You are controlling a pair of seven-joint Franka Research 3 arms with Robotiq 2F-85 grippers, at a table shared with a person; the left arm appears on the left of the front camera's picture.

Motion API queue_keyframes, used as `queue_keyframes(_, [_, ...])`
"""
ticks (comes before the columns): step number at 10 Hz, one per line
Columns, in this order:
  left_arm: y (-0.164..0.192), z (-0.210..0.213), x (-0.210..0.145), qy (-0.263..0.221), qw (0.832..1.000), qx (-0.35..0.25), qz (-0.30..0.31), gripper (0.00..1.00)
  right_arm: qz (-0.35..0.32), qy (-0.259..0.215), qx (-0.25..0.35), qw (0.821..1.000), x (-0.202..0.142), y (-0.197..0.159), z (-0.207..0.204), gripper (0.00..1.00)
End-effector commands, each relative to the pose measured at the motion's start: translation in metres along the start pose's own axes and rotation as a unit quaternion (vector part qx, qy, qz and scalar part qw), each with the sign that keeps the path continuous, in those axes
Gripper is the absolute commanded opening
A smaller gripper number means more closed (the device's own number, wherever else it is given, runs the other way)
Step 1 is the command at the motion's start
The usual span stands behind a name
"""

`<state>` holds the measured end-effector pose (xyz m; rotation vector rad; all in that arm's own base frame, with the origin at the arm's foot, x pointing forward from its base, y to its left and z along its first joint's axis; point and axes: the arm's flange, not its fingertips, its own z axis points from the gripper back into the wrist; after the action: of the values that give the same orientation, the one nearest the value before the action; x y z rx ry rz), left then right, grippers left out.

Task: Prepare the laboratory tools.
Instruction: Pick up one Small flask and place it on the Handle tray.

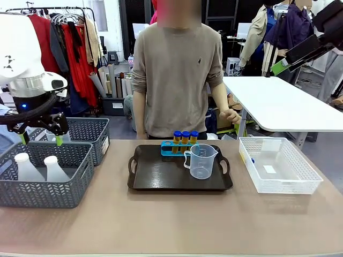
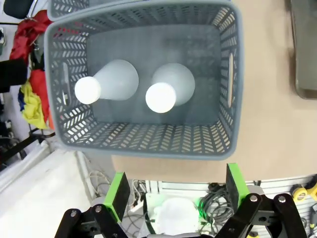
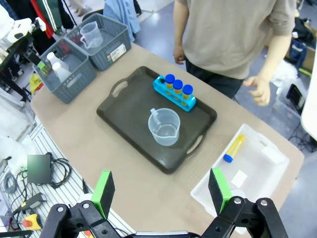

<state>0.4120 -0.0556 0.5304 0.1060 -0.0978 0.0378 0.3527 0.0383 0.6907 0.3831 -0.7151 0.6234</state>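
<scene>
Where the dark tray (image 1: 161, 174) lies mid-table, it carries the measuring beaker (image 1: 201, 160) and, at its far edge, three racked blue-capped tubes (image 1: 185, 138). The near-left grey basket (image 1: 43, 187) holds two conical flasks (image 1: 53, 168); the left gripper (image 1: 42, 138) hangs above it, wide and empty. The right white basket (image 1: 284, 186) holds a fourth tube (image 3: 234, 148). The right gripper (image 3: 162, 188) is wide and empty.

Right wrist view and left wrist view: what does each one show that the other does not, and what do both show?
Right wrist view: the right gripper, open; the blue rack with three capped tubes and the clear beaker on the dark tray; a fourth tube lying in the white basket; the person.
Left wrist view: the left gripper, open.
Both: the grey basket holding two upright white flasks, a strip of that tray, and cables beyond the table edge.
</scene>
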Motion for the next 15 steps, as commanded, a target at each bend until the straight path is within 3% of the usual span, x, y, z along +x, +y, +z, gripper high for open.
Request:
queue_keyframes(1, [0.013,-0.019,0.021,0.028,0.999,-0.025,-0.001,1.0,0.002,-0.005,0.008,1.0,0.0,0.0,0.0,1.0])
queue_keyframes(5, [0.03,-0.064,0.037,0.011,0.999,-0.047,0.014,1.0,0.002,-0.005,0.008,1.0,0.0,0.0,0.0,1.0])
queue_keyframes(7, [0.031,-0.084,0.042,0.026,0.997,-0.069,0.015,1.0,0.002,-0.005,0.008,1.0,0.0,0.0,0.0,1.0])
queue_keyframes(15, [0.04,-0.134,0.048,0.027,0.998,-0.061,0.02,1.0,0.002,-0.005,0.008,1.0,0.0,0.0,0.0,1.0])
